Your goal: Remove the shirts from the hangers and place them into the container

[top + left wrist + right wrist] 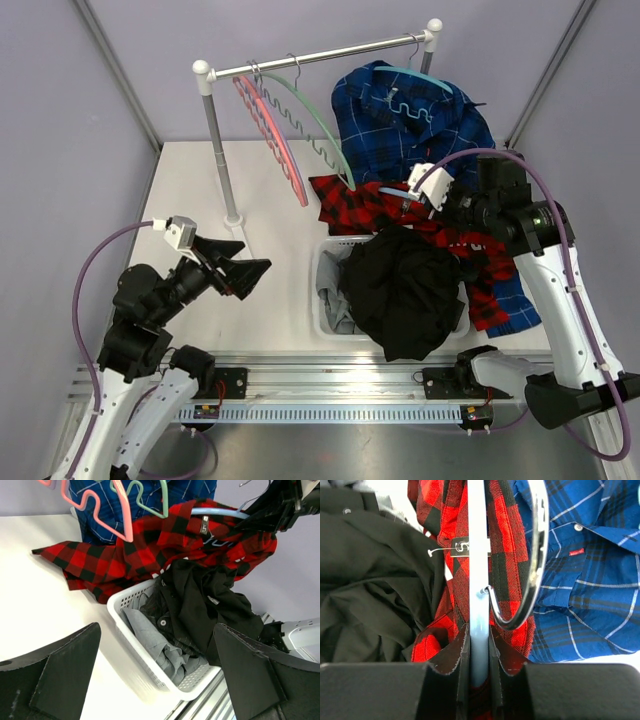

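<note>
Your right pincer (479,650) was clenched on the pale blue hanger (479,555), right by its metal hook (538,555). The red shirt (505,545) lay draped over that hanger, touching the jaws and not yet off it. Below the pincer, toward its left, sat the basket (322,300) with the black shirt (405,290) and grey shirt (150,640) inside. Beyond the pincer, the blue shirt (440,125) hung from the rail (330,55). Your left pincer (255,258) stood released across the basket, over the bench (190,190). The red shirt looked soft and floppy. I'd take it at the collar, since the stiff hanger could snag.
</note>
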